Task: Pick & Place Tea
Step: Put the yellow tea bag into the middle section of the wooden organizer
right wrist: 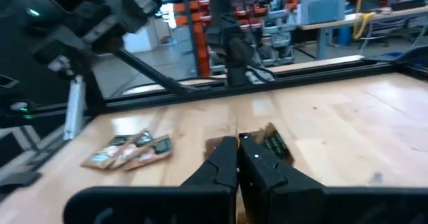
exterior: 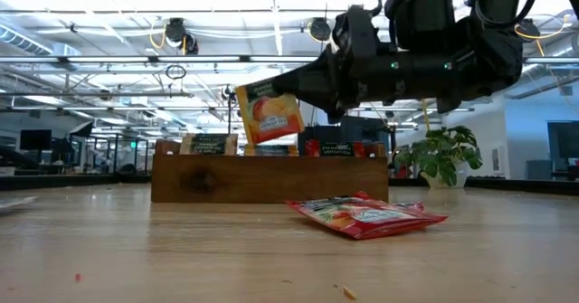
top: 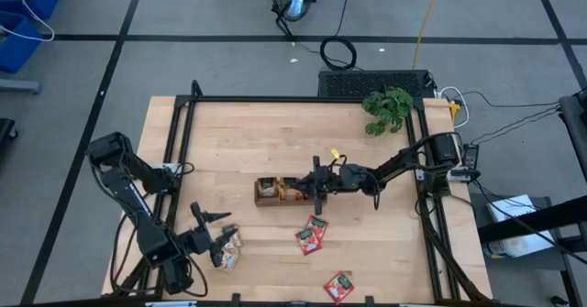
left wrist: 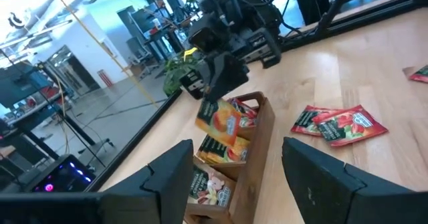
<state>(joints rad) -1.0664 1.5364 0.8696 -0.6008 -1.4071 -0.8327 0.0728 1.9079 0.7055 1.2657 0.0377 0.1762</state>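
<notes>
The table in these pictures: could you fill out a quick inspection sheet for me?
Surface: wooden table, black frame.
Job's things: orange sachet held above the tray; red sachets and another loose; a pile by the left arm.
Clutter: plant.
Grippers: right gripper over the tray, jaws shut on the sachet; left gripper at the front left, open.
Cables: yellow cable on the floor.
Surroundings: workshop; nobody seen.

We are in a robotics lab or workshop: the wooden surface [top: 238, 142] stands on taped grey floor [top: 229, 14], exposed ceiling trusses [exterior: 136, 41] carry lights, monitors [exterior: 36, 140] line the background, and parts-bin shelving [right wrist: 267, 10] stands beyond.
</notes>
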